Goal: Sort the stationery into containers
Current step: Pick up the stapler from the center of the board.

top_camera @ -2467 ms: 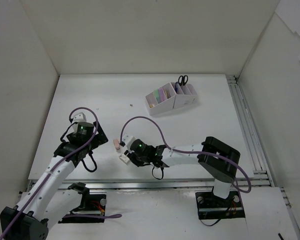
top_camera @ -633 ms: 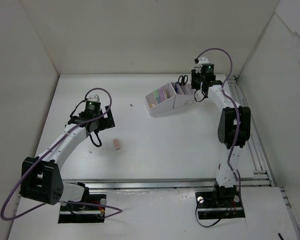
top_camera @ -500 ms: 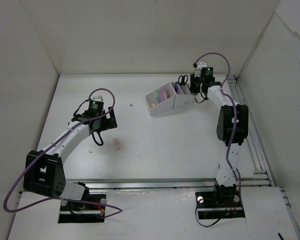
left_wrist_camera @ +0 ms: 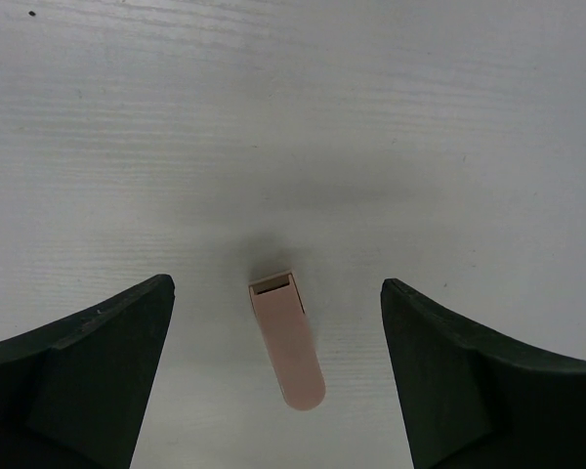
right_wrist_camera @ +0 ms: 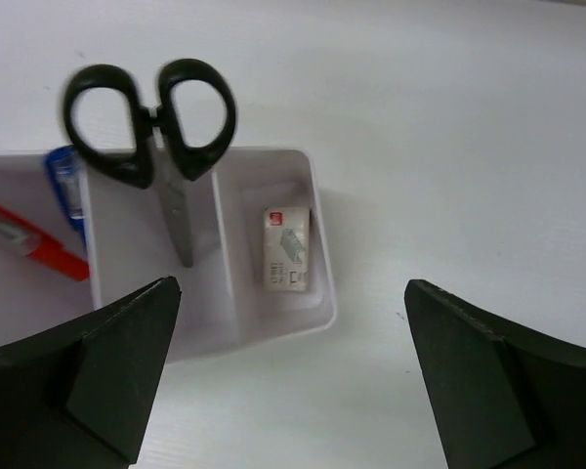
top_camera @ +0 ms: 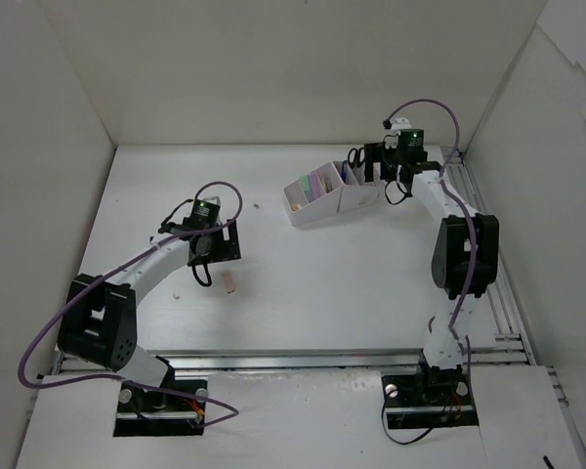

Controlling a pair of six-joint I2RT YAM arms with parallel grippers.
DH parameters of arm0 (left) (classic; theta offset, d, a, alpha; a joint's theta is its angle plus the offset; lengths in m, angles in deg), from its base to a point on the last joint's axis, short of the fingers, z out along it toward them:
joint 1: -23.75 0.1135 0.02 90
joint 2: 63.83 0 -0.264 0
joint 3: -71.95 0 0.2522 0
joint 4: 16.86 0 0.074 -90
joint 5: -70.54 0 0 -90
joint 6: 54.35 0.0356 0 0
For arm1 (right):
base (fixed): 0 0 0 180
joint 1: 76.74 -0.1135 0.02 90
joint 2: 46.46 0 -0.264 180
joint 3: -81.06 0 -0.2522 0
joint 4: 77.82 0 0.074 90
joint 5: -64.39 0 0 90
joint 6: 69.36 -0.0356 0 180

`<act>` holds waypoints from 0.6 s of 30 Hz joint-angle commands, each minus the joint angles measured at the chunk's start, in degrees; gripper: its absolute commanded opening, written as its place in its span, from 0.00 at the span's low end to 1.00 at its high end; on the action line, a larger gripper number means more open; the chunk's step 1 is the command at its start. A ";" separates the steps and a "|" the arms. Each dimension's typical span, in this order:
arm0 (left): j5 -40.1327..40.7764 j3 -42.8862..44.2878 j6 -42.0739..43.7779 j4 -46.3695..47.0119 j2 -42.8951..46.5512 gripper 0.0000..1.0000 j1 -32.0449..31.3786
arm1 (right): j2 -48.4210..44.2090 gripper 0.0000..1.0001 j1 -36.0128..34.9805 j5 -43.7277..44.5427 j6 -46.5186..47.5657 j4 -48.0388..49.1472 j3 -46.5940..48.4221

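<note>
The desk is white with faint grey streaks like wood grain. On it lies a pale pink eraser, plain and unmarked. The left hand and right hand are matte black. The organizer is white, with lilac and green showing in its left compartments in the top view. The scissors have glossy black handles and grey blades. Beside them sit a red pen and a blue pen. The white eraser carries grey print. The arms are white with black joints, purple cables and small green lights.
</note>
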 commanded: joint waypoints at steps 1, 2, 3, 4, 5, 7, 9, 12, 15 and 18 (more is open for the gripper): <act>0.86 0.29 -0.58 1.93 0.98 0.81 -0.55 | -12.92 0.98 -1.52 1.20 -1.96 5.20 -5.29; 0.77 0.12 -0.84 1.93 0.80 0.79 -1.07 | -16.59 0.98 -1.79 2.25 -2.40 6.18 -7.15; 0.77 -0.14 -1.19 1.67 0.28 0.78 -1.08 | -18.46 0.98 -2.66 5.31 -3.54 7.06 -8.91; 0.77 -0.23 -1.55 1.41 0.10 0.75 -1.86 | -20.30 0.98 -3.10 6.56 -3.72 8.55 -12.85; 1.03 -0.41 -1.81 1.06 -0.07 0.74 -1.87 | -23.63 0.98 -3.89 8.75 -3.90 9.00 -14.37; 1.82 -1.20 -2.86 0.00 -0.16 0.73 -3.27 | -26.98 0.98 -5.74 15.69 -3.90 9.70 -18.83; 1.82 -1.99 -3.48 -0.53 -0.43 0.71 -3.80 | -30.68 0.98 -7.67 19.73 -6.34 9.62 -21.40; 4.98 -2.08 -4.18 -1.75 -1.21 0.64 -4.33 | -34.37 0.98 -10.04 21.59 -7.41 9.62 -27.10; 5.78 -2.42 -5.24 -3.16 -2.53 0.62 -4.86 | -37.63 0.98 -12.41 25.10 -7.94 9.27 -30.62; 6.30 -3.04 -5.68 -3.17 -3.33 0.49 -5.38 | -40.53 0.98 -14.61 26.96 -8.64 9.09 -34.14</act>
